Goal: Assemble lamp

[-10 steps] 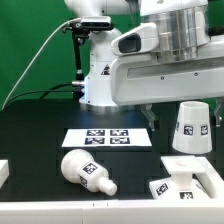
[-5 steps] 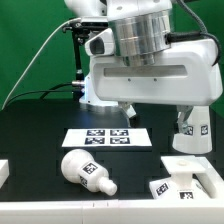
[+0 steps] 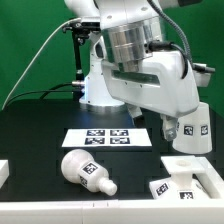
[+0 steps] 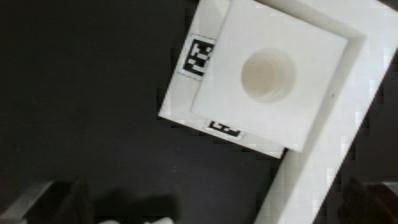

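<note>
Nothing is joined yet: the three parts lie separate. Near the front edge the bulb (image 3: 88, 172) lies on its side, and the base (image 3: 178, 180) sits flat by the front corner on the exterior view's right, its socket empty. Mid-table is the marker board (image 3: 105, 138). Behind the base the shade (image 3: 192, 128) stands upright. The gripper (image 4: 205, 205) hovers over the table near the base, fingers apart and empty — every joining step remains
</note>
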Controlling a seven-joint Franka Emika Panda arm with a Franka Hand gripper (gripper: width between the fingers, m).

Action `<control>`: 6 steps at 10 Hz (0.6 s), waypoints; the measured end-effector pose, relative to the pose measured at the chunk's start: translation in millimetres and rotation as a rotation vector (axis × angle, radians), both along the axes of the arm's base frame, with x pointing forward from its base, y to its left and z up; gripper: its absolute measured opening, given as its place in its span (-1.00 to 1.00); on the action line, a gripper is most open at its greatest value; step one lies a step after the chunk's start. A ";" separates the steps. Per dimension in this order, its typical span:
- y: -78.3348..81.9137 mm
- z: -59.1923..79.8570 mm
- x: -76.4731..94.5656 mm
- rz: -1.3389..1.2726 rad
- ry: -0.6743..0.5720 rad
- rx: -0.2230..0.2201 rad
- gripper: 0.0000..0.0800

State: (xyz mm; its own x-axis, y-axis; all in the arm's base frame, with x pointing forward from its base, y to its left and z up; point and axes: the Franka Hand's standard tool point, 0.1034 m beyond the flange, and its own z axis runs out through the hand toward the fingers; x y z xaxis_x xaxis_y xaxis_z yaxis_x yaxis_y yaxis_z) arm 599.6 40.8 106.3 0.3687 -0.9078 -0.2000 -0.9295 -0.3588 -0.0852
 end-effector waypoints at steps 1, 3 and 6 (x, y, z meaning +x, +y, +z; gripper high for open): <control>-16.6 -6.1 -2.7 -0.081 0.029 -0.005 0.75; -40.9 -11.9 -8.6 -0.388 0.102 -0.026 0.75; -48.9 -23.2 -13.8 -0.580 0.147 -0.043 0.75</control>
